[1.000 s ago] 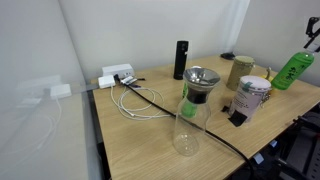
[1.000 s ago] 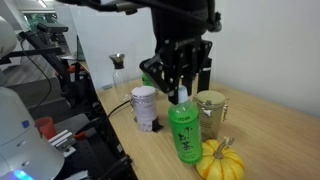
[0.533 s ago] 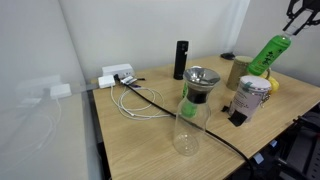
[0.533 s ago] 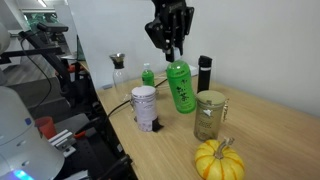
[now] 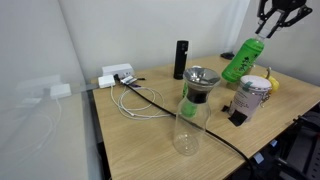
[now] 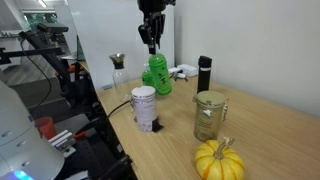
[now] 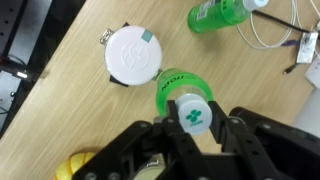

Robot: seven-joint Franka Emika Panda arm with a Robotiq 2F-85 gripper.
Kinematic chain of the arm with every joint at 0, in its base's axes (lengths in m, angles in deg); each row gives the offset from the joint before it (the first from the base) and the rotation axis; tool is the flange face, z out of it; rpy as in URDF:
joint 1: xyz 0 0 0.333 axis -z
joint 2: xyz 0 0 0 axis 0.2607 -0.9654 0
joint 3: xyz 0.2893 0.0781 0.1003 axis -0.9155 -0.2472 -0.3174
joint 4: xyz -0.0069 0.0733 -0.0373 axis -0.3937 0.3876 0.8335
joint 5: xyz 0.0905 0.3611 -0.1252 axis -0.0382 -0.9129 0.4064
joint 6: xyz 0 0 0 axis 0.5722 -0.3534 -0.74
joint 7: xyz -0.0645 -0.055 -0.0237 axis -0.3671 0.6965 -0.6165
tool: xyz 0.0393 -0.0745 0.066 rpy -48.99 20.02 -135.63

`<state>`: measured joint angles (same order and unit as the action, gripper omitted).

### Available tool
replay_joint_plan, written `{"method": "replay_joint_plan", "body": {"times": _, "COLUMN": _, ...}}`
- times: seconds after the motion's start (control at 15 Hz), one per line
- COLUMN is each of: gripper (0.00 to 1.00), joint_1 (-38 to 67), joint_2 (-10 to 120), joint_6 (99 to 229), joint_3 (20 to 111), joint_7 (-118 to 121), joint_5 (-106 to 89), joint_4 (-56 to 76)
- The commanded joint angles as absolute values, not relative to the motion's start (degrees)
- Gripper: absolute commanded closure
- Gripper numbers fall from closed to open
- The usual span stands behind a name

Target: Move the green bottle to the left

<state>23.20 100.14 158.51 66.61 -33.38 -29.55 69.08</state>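
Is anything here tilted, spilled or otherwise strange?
The green bottle hangs tilted over the table, because the gripper holds it only at its top. Nothing looks spilled or broken.

Exterior views from opposite table [image 5: 140, 140] ends, wrist view downward

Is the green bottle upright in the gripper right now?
No, in an exterior view the green bottle hangs clearly tilted from the gripper, its cap up at the fingers and its base off to one side.

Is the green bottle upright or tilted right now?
Tilted: the green bottle leans diagonally in an exterior view, its cap clamped in the gripper.
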Motion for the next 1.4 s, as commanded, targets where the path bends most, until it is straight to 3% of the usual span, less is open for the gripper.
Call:
{"method": "replay_joint_plan", "body": {"times": 0.0, "gripper": 0.90, "joint_1": 19.6, "joint_2": 95.3, "joint_6": 159.2, "joint_3": 64.8, "joint_7": -27.7, "joint_5": -32.9, "joint_4": 68.1}}
{"method": "replay_joint_plan", "body": {"times": 0.6, "gripper": 0.90, "joint_1": 14.7, "joint_2": 84.4, "joint_6": 164.5, "joint_3": 57.1, "joint_7": -25.4, "joint_5": -27.8, "joint_4": 68.0}}
{"method": "replay_joint_plan", "body": {"times": 1.33, "gripper": 0.90, "joint_1": 12.7, "joint_2": 81.6, "joint_6": 163.2, "joint_3": 56.0, "joint_7": -21.8, "joint_5": -24.6, "joint_4": 68.4}}
